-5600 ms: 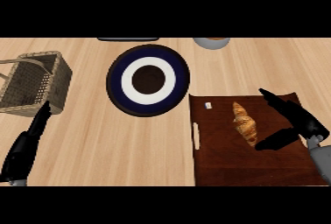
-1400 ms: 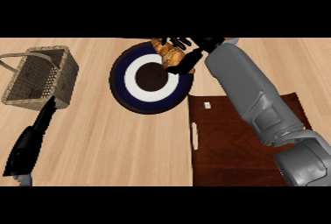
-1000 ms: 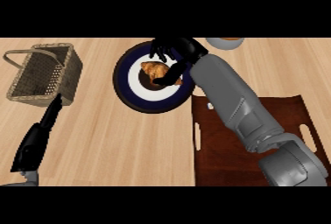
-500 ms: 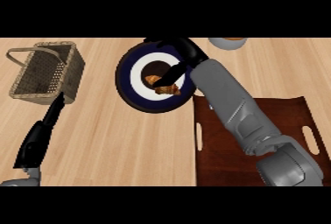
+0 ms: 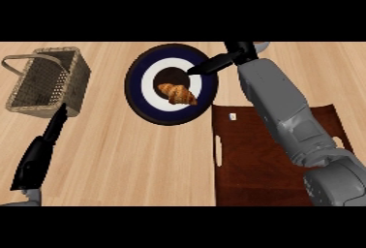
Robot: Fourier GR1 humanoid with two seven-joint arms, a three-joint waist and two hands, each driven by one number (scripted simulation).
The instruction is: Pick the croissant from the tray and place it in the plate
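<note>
croissant [image 5: 177,93]: released, now lying on plate [image 5: 139,104], off tray [image 5: 257,164] | right robot hand [image 5: 235,54]: fingers opened out, empty, beside plate's far rim | left robot hand [image 5: 36,157]: straight-fingered, idle | task: placement looks complete

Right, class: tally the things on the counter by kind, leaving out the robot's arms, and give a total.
Croissant: 1
Plate: 1
Wicker basket: 1
Tray: 1
Grey item, mostly hidden at the far edge: 1
Total: 5
</note>
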